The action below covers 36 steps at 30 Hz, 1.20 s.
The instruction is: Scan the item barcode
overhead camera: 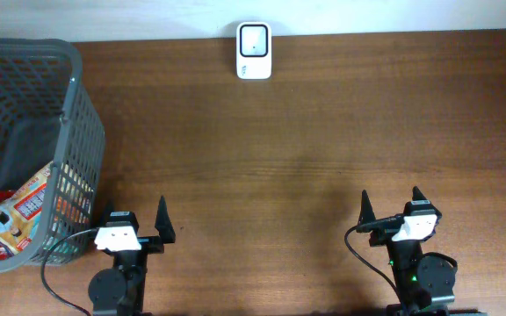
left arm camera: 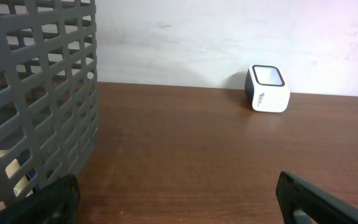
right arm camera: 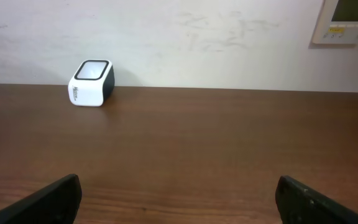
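Grey basket (overhead camera: 79,132) holds a snack packet (overhead camera: 20,211) (scanner (overhead camera: 254,51) well apart).

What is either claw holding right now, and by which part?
Nothing. The left claw and right claw are both open and empty; the packet lies in the basket.

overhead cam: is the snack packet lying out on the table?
No, the snack packet lies inside the gray basket on the left side, below its rim.

The dark brown wooden bench (overhead camera: 279,158) carries a small white boxy scanner (overhead camera: 254,51) at its far edge. A grey plastic mesh basket (overhead camera: 82,132) stands on its left side.
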{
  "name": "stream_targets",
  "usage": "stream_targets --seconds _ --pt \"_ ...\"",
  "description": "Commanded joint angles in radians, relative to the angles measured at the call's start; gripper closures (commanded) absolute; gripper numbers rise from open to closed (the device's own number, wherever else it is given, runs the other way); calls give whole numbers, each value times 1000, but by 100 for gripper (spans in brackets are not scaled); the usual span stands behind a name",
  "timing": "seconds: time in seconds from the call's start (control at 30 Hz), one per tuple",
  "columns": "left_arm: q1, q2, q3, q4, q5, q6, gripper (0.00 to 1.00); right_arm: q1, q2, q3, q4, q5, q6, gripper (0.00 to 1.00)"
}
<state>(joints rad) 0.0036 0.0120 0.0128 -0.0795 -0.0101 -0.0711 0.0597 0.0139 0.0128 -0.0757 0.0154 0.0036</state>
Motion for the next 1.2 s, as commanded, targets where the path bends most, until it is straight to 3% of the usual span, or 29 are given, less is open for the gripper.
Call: stream_targets --seconds 0.0,0.03,0.1,0.17,0.23,0.27,0.4,0.6,0.77,0.83,0.87,0.9,0.97,1.0,1.07,1.17 --pt "6 -7 -4 1 -51 24 1 6 -8 -7 -3 19 12 2" --pt "6 -7 -4 4 -61 24 1 6 -8 -7 -3 19 12 2" --pt "5 -7 -3 95 53 -8 1 6 -8 -7 -3 19 12 2" --pt "5 -7 -3 408 359 -7 1 6 -8 -7 -3 19 12 2" --pt "5 -7 2 679 449 -7 1 6 -8 -7 -3 19 12 2" --pt "5 -6 34 691 449 -7 1 6 -8 -7 -3 19 12 1" --pt "5 61 198 502 452 -2 1 6 -8 -7 -3 19 12 1" --pt "6 408 515 356 608 -3 1 6 -8 -7 -3 19 12 2" --pt "6 493 535 543 779 -3 1 6 -8 -7 -3 19 12 2" --pt "6 521 625 452 785 -3 1 6 -8 -7 -3 19 12 2" --pt "6 552 725 302 786 10 1 6 -8 -7 -3 19 12 2" --pt "6 615 887 42 800 103 1 6 -8 -7 -3 19 12 2" --pt "6 727 1115 -307 801 241 1 6 -8 -7 -3 19 12 1" --pt "6 769 1199 -433 801 242 1 6 -8 -7 -3 19 12 2" --pt "6 799 1239 -476 789 245 1 6 -8 -7 -3 19 12 1" --pt "6 845 1324 -576 440 56 1 6 -8 -7 -3 19 12 1"
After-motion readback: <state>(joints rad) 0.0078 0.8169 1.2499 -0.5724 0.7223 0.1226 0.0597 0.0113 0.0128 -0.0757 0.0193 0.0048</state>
